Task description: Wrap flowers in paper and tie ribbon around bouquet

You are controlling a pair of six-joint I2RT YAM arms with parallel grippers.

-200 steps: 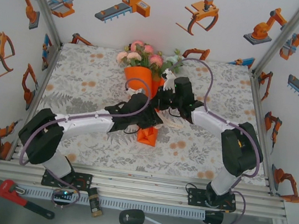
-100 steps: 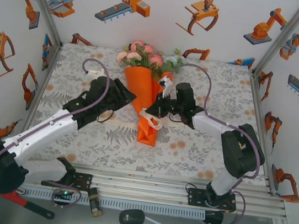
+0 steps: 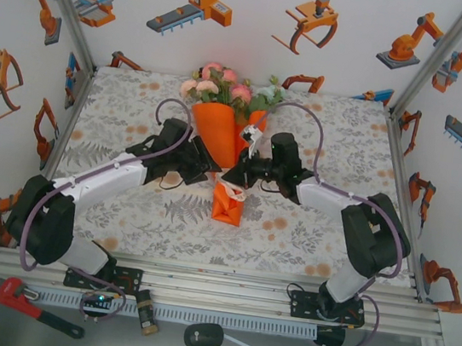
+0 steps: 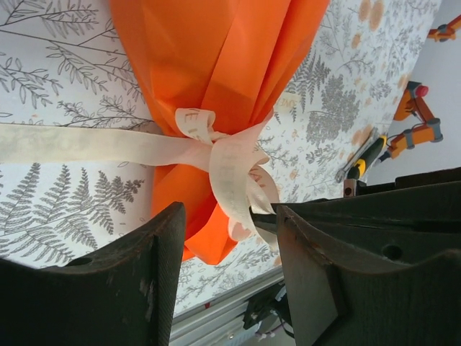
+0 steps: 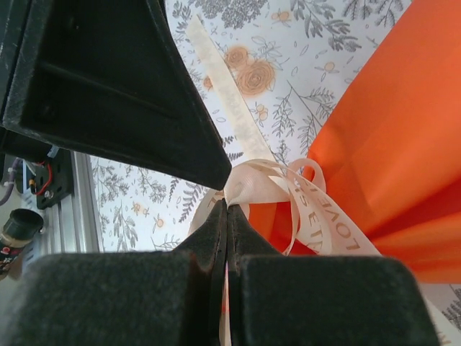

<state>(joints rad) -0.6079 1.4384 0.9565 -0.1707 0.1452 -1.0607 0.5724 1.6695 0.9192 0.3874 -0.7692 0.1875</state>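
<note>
White walls (image 3: pixel 235 19) dotted with orange robot pictures close in a fern-printed tabletop (image 3: pixel 121 218), and both arms reach to its centre from the near edge. The left arm (image 3: pixel 100 185) and the right arm (image 3: pixel 339 201) meet at the waist of the bouquet (image 3: pixel 223 137). It lies flat, wide end near the far edge, narrow tail pointing at the near edge. The paper (image 3: pixel 214 123) is already rolled into a cone, so the flowers (image 3: pixel 222 81) spill out only at the far end. The ribbon (image 4: pixel 223 162) circles the cone's narrow part in a loose knot with small loops, one tail running flat over the cloth. I'd judge the tying nearly done, with the knot being snugged. The right gripper (image 5: pixel 227 209) is clenched at the knot and seems to pinch a strand, probably to hold tension. The left gripper (image 4: pixel 229 213) hangs over the knot, jaws apart and grasping nothing, well placed to take a loop.
</note>
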